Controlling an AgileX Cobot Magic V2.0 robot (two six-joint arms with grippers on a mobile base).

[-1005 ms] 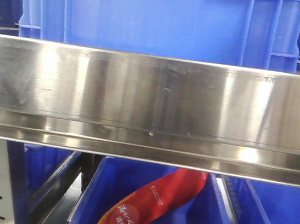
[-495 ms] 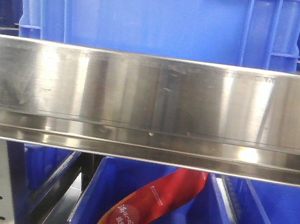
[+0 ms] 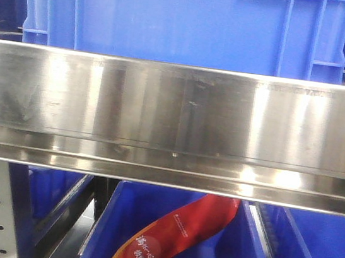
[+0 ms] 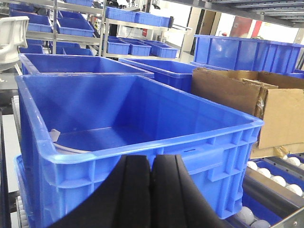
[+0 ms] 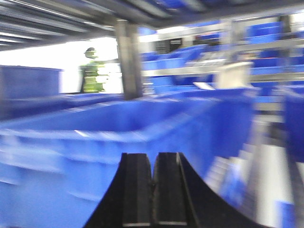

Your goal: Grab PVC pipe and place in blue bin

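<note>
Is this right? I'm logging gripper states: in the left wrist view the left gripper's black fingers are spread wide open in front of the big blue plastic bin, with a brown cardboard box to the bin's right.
Not quite. The left wrist view shows the left gripper with its black fingers pressed together, shut on nothing. The rest holds: the big blue plastic bin is just ahead, and the brown cardboard box sits to its right.

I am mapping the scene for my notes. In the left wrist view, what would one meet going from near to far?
Closed black jaws of the left gripper → large blue bin → second blue bin behind it → shelves with small blue bins at the back.
</note>
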